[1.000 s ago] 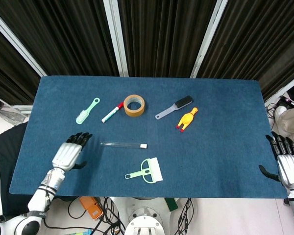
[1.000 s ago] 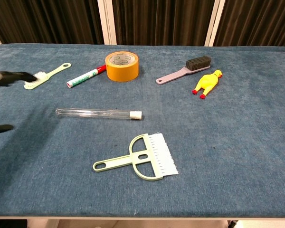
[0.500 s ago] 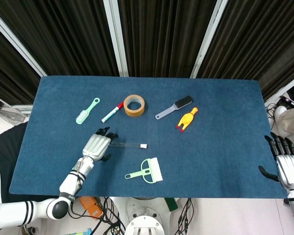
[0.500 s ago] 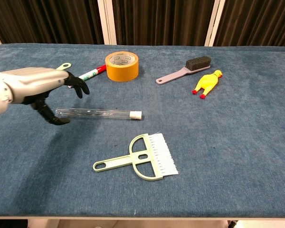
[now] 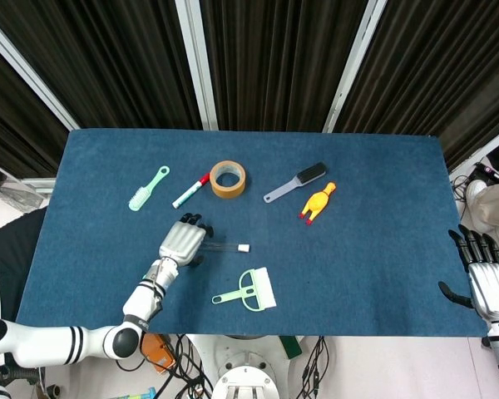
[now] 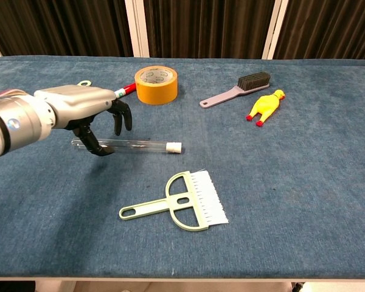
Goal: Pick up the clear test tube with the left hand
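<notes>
The clear test tube (image 6: 143,145) with a white cap (image 5: 244,248) lies flat on the blue table, cap end to the right. My left hand (image 6: 88,109) hovers over the tube's left half, fingers curved down and apart, thumb hooked in front of the tube; in the head view the left hand (image 5: 183,241) covers that end. It holds nothing. My right hand (image 5: 486,278) rests off the table's right edge, fingers spread, seen only in the head view.
A green and white scraper brush (image 6: 182,204) lies just in front of the tube. Behind are a red-capped marker (image 6: 109,98), a tape roll (image 6: 156,84), a green brush (image 5: 147,188), a grey brush (image 6: 237,87) and a yellow rubber chicken (image 6: 265,106).
My left hand has moved right and forward across the table, from the left edge to above the tube's left half. The tube and my right hand have stayed put.
</notes>
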